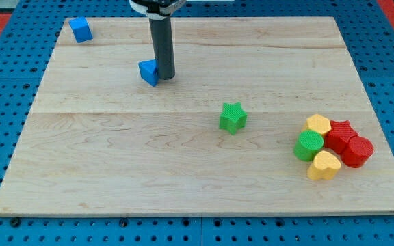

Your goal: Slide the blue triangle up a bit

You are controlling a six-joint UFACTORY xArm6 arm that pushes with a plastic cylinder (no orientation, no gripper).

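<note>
The blue triangle [148, 72] lies on the wooden board [115, 150] in the upper left part of the view. My tip [165, 75] stands right beside it, touching its right side. The dark rod rises from there to the view's top edge.
A blue cube [81, 29] sits near the board's top left corner. A green star [232, 117] lies near the middle. At the right is a tight cluster: a yellow block [318, 124], a green cylinder [308, 145], a red star [340, 134], a red cylinder [356, 152], and a yellow heart [324, 165].
</note>
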